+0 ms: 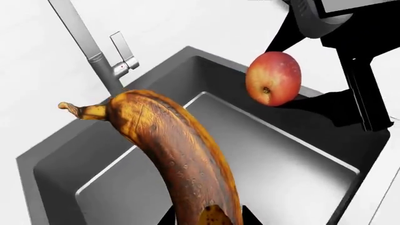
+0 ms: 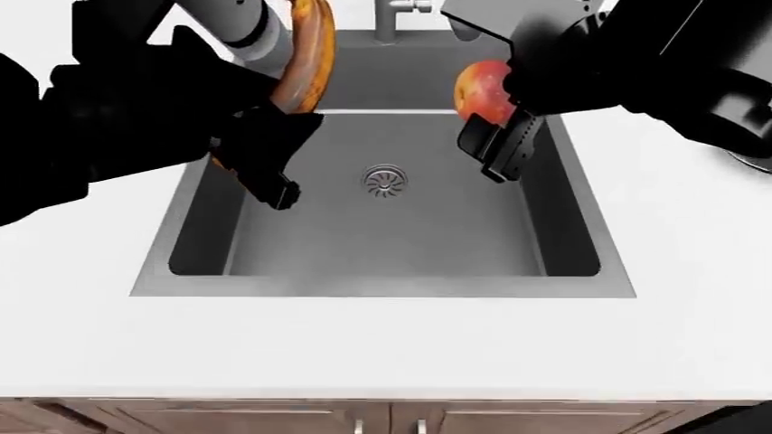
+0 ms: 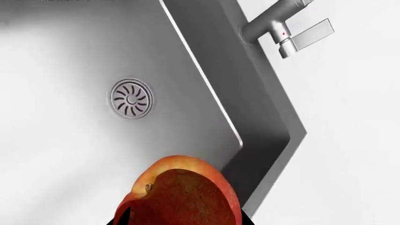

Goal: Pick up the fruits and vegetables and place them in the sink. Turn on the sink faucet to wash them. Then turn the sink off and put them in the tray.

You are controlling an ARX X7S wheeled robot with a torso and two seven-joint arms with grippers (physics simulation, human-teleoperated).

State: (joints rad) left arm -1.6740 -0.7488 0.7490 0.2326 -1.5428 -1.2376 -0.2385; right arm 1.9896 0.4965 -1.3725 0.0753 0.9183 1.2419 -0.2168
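Banana (image 2: 307, 59), overripe, brown-orange, curved: clamped at its lower end in the left hand (image 2: 259, 154), held above the sink's left side, stem end rising toward the back wall. In the left wrist view the banana (image 1: 181, 154) shows dark speckled skin and a short bent stem.

Left arm: reaches in from the left, hand just over the basin's left wall.

Apple (image 2: 480, 90), round, red with yellow patches: gripped in the right hand (image 2: 497, 136), held above the basin's right rear part, clear of the bottom. The right wrist view shows the apple (image 3: 181, 194) close under the camera.

Right arm: comes in from the upper right, fingers pointing down into the basin.

Sink (image 2: 193, 226), dark grey, rectangular, recessed in the white surface (image 2: 386, 344); round metal drain (image 2: 385, 181) bare at centre; floor between the two hands open.

Sink faucet (image 2: 389, 18), silver, at the back rim, side lever (image 3: 307, 36) visible.
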